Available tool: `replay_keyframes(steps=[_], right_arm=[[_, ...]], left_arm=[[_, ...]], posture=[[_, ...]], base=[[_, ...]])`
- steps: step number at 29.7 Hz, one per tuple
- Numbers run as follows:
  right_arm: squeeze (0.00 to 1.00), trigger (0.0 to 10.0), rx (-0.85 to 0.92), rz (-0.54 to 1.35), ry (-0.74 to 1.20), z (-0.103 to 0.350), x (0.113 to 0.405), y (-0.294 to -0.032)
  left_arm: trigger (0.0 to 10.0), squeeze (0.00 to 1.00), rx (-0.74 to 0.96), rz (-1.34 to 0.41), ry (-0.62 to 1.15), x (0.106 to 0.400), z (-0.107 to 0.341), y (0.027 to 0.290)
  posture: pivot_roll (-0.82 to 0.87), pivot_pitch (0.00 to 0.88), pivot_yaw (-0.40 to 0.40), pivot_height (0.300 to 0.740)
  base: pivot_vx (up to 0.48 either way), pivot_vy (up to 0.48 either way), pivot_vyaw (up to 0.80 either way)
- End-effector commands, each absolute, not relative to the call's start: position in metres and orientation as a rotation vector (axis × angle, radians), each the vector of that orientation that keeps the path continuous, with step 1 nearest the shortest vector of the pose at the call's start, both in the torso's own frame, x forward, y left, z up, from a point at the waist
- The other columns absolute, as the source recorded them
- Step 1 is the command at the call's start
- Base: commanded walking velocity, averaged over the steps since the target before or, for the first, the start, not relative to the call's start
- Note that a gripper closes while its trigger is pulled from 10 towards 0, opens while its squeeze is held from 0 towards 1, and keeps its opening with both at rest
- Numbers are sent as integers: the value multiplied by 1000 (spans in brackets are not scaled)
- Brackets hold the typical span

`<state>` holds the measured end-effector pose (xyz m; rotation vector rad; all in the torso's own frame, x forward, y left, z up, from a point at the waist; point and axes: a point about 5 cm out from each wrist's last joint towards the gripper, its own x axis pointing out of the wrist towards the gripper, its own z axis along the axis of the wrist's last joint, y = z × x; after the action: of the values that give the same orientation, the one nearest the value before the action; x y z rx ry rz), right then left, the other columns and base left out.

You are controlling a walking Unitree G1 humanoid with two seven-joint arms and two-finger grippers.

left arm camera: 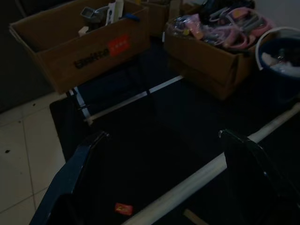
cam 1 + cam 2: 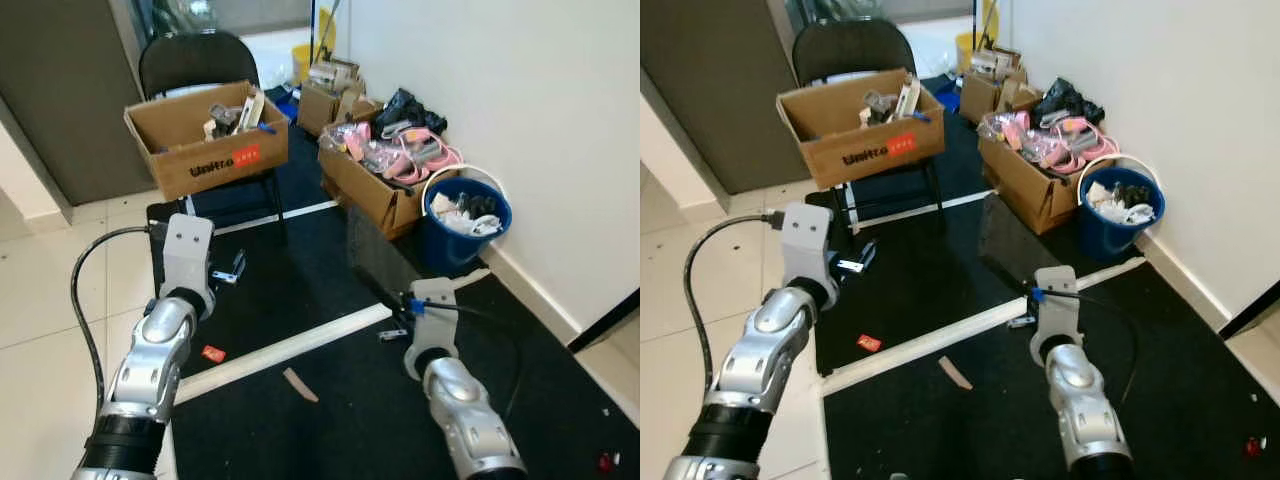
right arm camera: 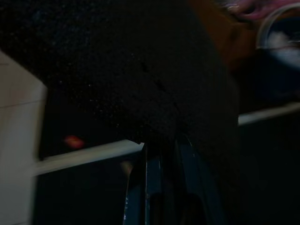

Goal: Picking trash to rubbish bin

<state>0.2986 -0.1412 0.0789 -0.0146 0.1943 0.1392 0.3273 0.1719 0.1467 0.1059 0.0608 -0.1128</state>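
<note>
My right gripper (image 3: 164,143) is shut on the lower edge of a flat black sheet (image 2: 375,255), which stands up from it above the black carpet. The blue rubbish bin (image 2: 440,243) with a white handle stands by the wall, a short way beyond and to the right of the sheet, holding white and dark trash. My left gripper (image 1: 161,136) hangs open over the carpet, nothing between its fingers. A small red wrapper (image 2: 213,353) lies on the carpet below it, and a tan scrap (image 2: 300,385) lies nearer me.
A white strip (image 2: 300,345) runs across the carpet. A cardboard box (image 2: 205,140) sits on a black folding chair ahead. Another box (image 2: 385,190) of pink items stands left of the bin, more boxes behind it. The white wall closes the right side.
</note>
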Motion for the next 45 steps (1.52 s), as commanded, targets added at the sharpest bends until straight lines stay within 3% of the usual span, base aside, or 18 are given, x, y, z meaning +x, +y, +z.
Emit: replay_keyframes(steps=[1,45], right_arm=[[0,10000,-20,122,206,75,296,-147],[0,10000,-57,121,198,72,303,-144]], left_arm=[[10000,0,114,-111,90,326,141,174],[10000,0,109,-113,86,326,143,176]], posture=[[15,154,58,740],[22,120,57,740]], base=[[360,0,0],[361,0,65]])
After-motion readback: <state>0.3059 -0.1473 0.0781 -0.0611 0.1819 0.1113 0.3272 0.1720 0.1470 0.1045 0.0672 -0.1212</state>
